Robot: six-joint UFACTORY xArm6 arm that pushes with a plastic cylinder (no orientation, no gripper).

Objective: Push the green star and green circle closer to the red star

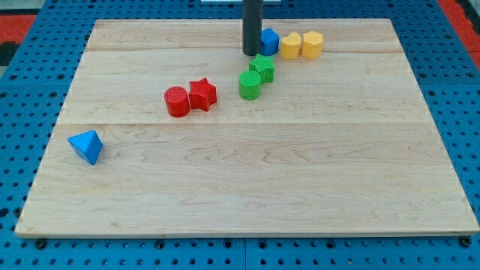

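Note:
The red star (202,94) lies left of the board's middle, touching a red circle (177,101) on its left. The green circle (250,85) sits to the red star's right, with a gap between them. The green star (262,68) touches the green circle at its upper right. My tip (251,52) is at the view's top, just above and slightly left of the green star, next to a blue block (269,40).
Two yellow blocks (291,46) (313,44) stand in a row right of the blue block near the top edge. A blue triangle-shaped block (85,145) lies at the far left. The wooden board (300,172) lies on a blue pegboard.

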